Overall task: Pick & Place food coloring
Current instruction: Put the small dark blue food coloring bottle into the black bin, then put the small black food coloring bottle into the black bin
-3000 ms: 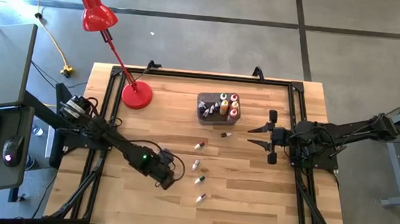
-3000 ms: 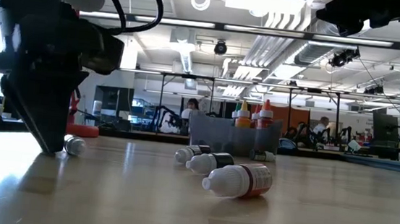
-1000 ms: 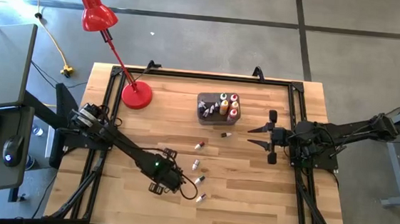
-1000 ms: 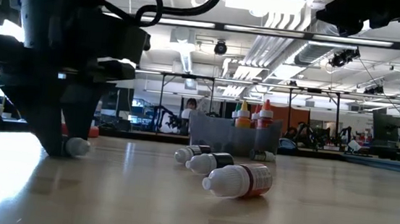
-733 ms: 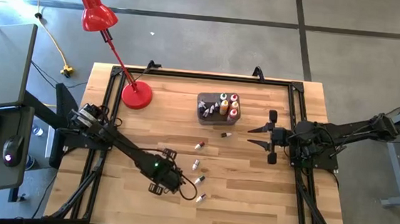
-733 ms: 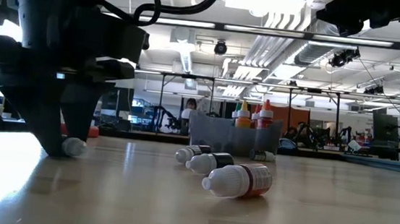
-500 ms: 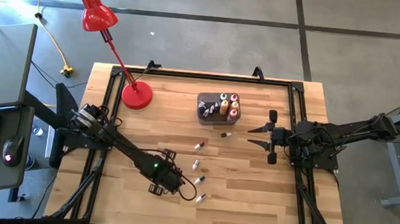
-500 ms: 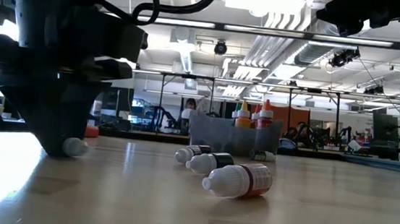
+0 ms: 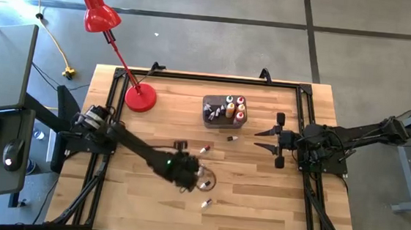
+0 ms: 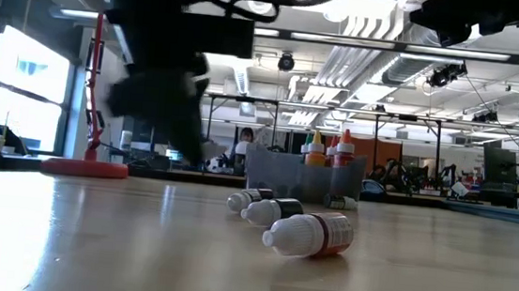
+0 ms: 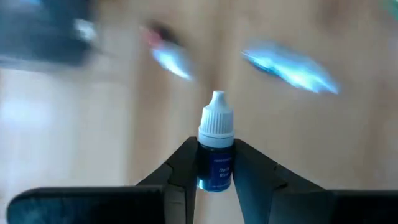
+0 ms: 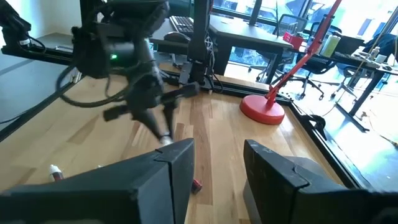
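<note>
A dark blue food coloring bottle (image 11: 216, 171) with a white pointed cap sits between the fingers of my left gripper (image 11: 216, 149), which hangs above the table's middle (image 9: 202, 178) and is shut on it. Several more small bottles lie on their sides on the wood (image 9: 204, 150) (image 9: 231, 139) (image 9: 206, 202); the nearest is a white and red one (image 10: 308, 235). Further bottles stand upright in the dark grey tub (image 9: 214, 101) at the far middle. My right gripper (image 9: 264, 140) waits open, above the table's right side. My left gripper pinches the bottle's dark body (image 11: 217, 177) between its two fingers (image 11: 185, 158), one on each side. The white cap (image 11: 216, 118) sticks out past the fingertips. The fingers slant down from the table's left. The bottle is lifted clear of the wood.
A red desk lamp stands on its round base (image 9: 140, 97) at the far left. Black rails (image 9: 194, 76) run along the table's edges. Bare wood lies along the near edge (image 9: 256, 214). A person (image 10: 246, 137) shows in the room behind the table.
My left gripper has shut on a bottle lying on the table. It has then risen with it, rolled its wrist, and swung toward the table's right and far edges. The bottle has come up clear of the wood.
</note>
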